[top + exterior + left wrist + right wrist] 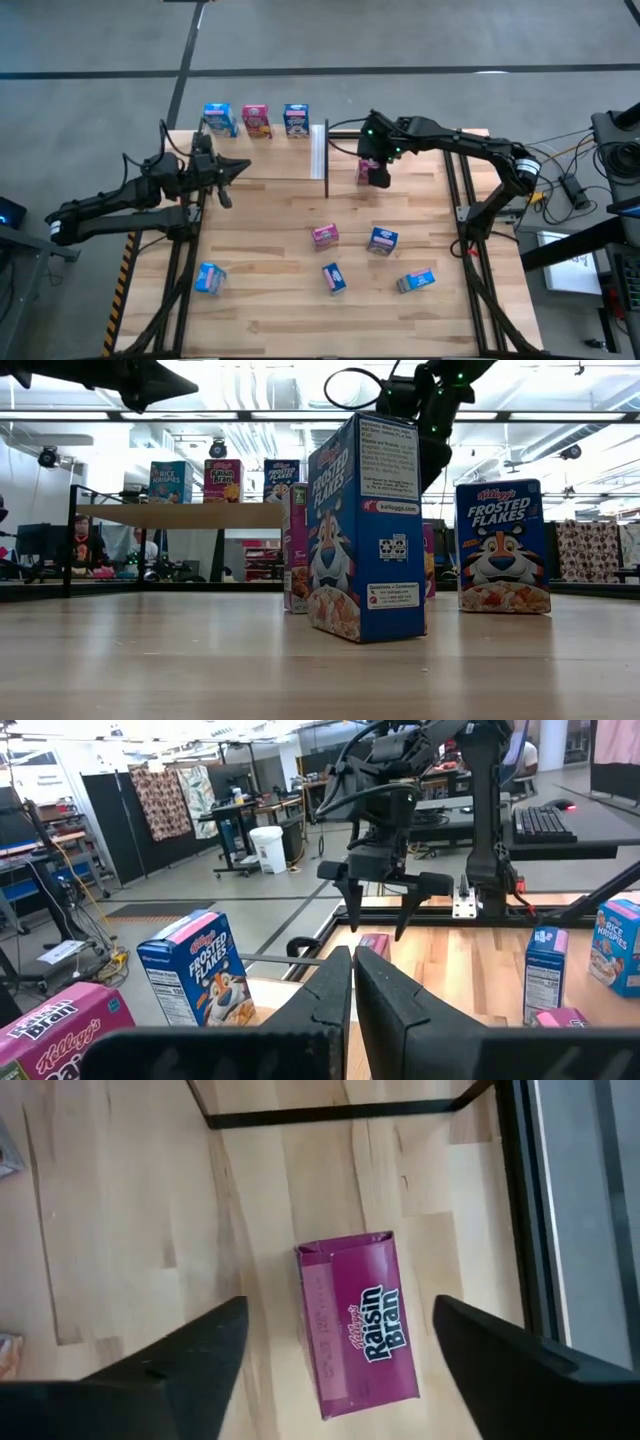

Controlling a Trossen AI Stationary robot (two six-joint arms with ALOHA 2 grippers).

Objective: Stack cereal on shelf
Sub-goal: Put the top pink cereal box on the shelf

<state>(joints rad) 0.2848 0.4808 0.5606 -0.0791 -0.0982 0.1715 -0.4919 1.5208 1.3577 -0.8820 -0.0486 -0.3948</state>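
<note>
- Right wrist view: right gripper (340,1345) spread wide, straddling pink box (358,1323) directly below, untouched.
- Left gripper (352,1000) closed, empty, over shelf (262,158).

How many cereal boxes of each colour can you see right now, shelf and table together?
blue cereal boxes: 6
pink cereal boxes: 3
Total: 9
</note>
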